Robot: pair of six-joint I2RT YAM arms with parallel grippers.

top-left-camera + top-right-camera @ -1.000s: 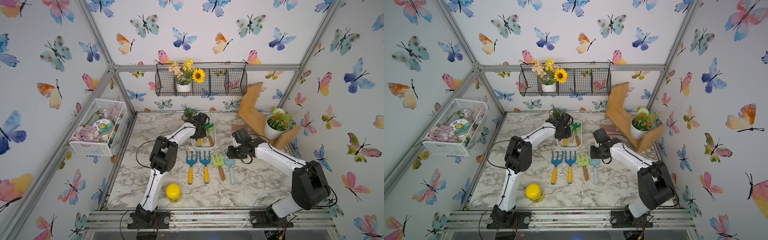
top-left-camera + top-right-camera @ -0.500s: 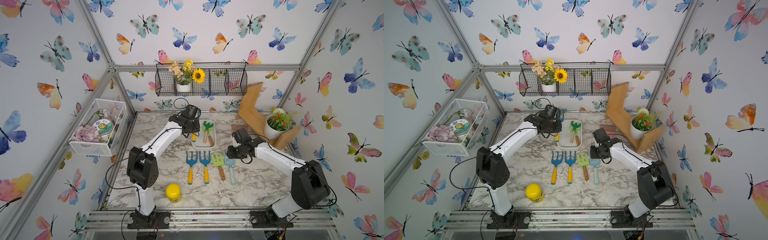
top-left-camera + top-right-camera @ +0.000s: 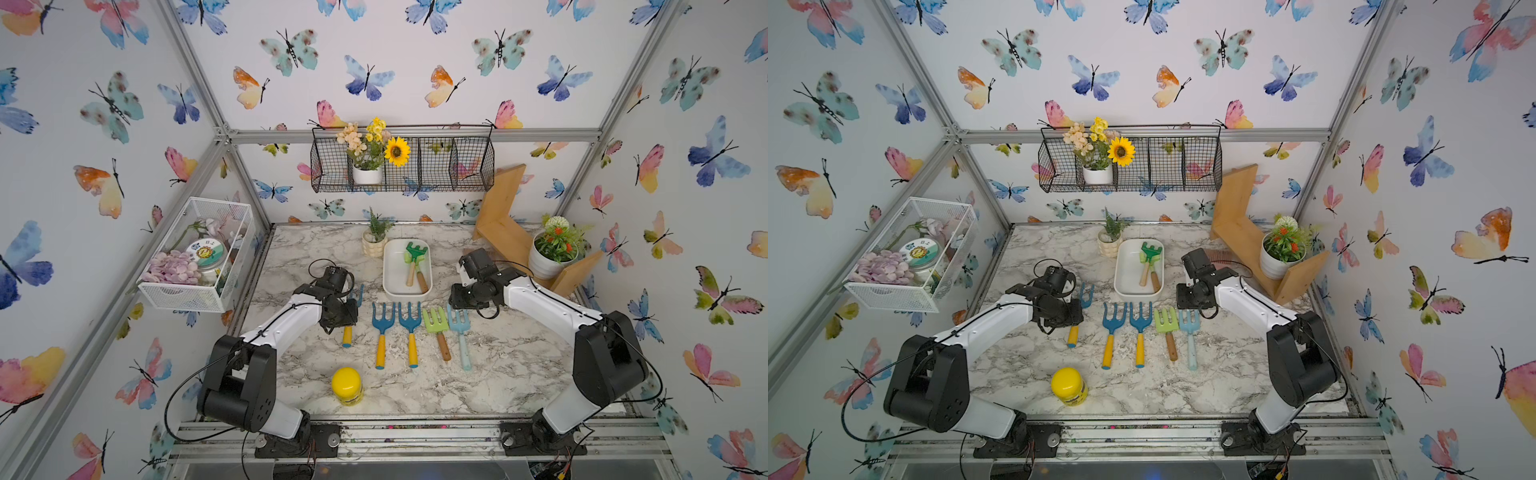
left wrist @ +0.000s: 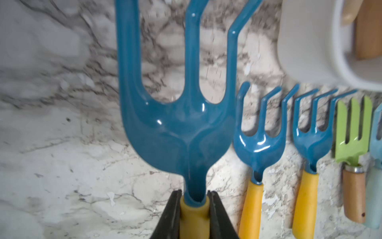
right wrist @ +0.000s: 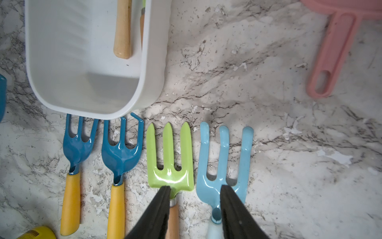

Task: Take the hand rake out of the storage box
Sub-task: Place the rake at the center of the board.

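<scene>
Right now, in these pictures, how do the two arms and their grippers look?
The left arm and right arm look alike: smooth white link shells between bulky rounded black joint housings. A thin black cable loops loosely beside each. The left gripper and right gripper have matte black, wedge-shaped fingers. I see no markings.

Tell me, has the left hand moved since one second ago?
Yes. The left hand, shut on a blue hand rake, was over the white storage box; now it is left of the box, nearer the front of the table.
</scene>
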